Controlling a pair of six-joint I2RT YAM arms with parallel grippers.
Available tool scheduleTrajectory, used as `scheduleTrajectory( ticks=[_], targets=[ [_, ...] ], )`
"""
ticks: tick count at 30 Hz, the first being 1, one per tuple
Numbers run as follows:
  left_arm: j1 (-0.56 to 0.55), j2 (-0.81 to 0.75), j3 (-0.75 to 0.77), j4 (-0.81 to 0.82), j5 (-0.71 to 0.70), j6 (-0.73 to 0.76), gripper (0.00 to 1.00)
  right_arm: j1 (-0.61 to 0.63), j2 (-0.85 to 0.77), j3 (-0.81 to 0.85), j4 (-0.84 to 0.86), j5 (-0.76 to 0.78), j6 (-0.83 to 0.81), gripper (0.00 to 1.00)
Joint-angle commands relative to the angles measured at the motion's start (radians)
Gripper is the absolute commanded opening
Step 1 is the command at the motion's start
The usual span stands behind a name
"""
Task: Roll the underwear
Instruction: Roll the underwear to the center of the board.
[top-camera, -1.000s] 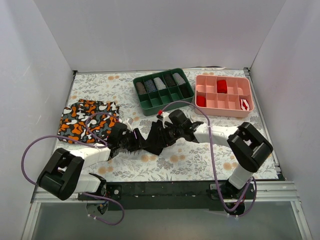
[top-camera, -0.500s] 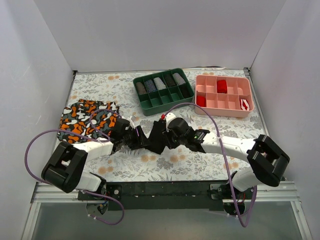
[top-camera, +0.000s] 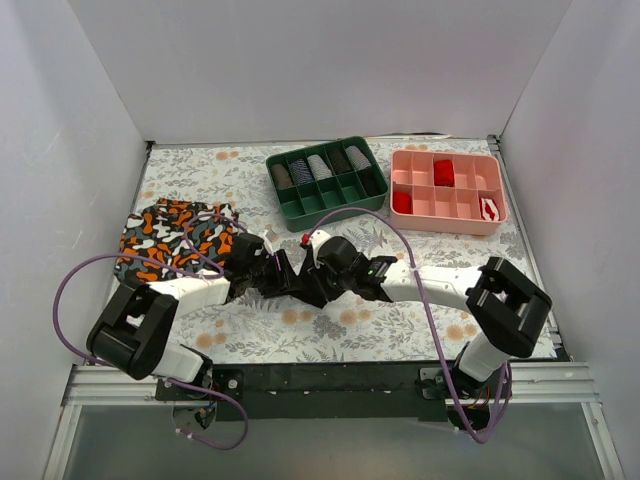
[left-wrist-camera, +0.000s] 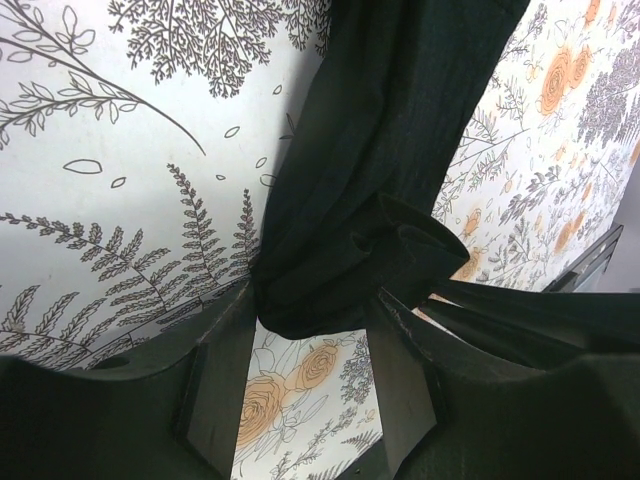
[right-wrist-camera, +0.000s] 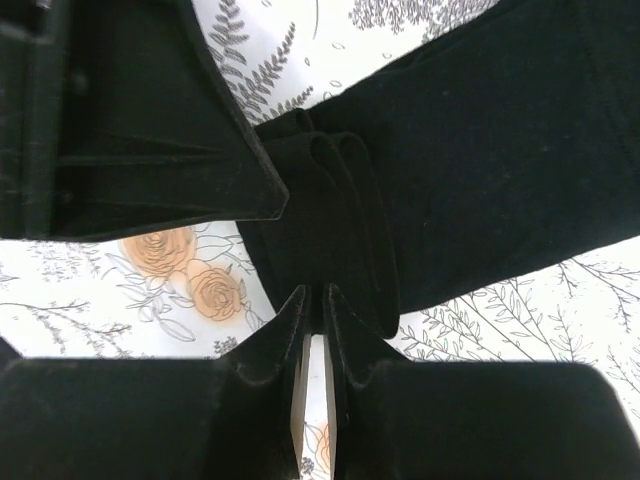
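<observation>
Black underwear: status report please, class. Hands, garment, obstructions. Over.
Left hand part open at a bunched edge, right hand shut on folds. The black underwear spans between them, bunched, no neat roll yet. The camouflage underwear lies left, apart.

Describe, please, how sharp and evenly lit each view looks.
Top view: sharp, evenly lit, yet the black underwear shows no folds. Left wrist: its folds read clearly; the tablecloth is bright at left. Right wrist: fabric nearly featureless black, near fingers soft.
</observation>
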Motion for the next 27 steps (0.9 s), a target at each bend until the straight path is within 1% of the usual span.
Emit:
scheduleTrajectory(
  ticks=[1,6,8,12,16,22,27],
  targets=[
    [-0.009,0.029,-0.010,-0.114,-0.054,0.035,0.47,0.008,0.037,0.040,0.012,0.010,0.000,0.16],
    [-0.009,0.014,-0.006,-0.124,-0.052,0.042,0.48,0.008,0.073,0.032,0.009,0.066,0.003,0.16],
    [-0.011,-0.002,-0.006,-0.131,-0.067,0.043,0.49,0.008,0.096,0.048,-0.018,0.081,0.002,0.15],
    [-0.009,-0.057,-0.003,-0.134,-0.101,0.054,0.53,0.008,0.126,0.052,-0.026,0.064,0.002,0.15],
    [-0.009,-0.085,0.006,-0.118,-0.106,0.063,0.55,0.008,0.140,0.057,-0.031,0.050,0.000,0.16],
    [-0.011,-0.082,-0.012,-0.047,-0.089,0.060,0.56,0.008,0.143,0.061,-0.035,0.047,-0.009,0.15],
    [-0.009,-0.112,-0.044,0.062,-0.066,0.075,0.56,0.008,0.143,0.060,-0.040,0.041,-0.012,0.16]
  ],
)
